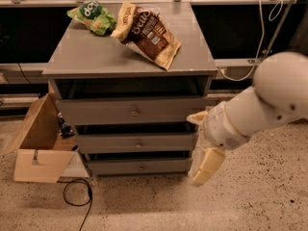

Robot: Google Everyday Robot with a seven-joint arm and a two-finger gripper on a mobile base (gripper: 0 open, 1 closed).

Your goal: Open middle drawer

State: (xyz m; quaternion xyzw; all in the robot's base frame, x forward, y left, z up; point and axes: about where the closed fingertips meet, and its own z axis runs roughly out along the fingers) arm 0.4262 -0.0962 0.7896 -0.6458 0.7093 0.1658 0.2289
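The grey cabinet (130, 57) has three drawers stacked in its front. The middle drawer (106, 142) has a medium-height flat front and a small round metal knob (138, 143) at its centre. Its front sits in line with the other two. My gripper (194, 150) is at the cabinet's right front corner, level with the middle drawer and to the right of its knob. Its two cream fingers (208, 163) stand wide apart with nothing between them. The white arm (269, 97) reaches in from the right.
A green snack bag (92, 16) and a brown chip bag (147, 32) lie on the cabinet top. An open cardboard box (39, 143) stands on the floor at the cabinet's left, with a black cable (77, 191) in front. A rail and white cables run behind.
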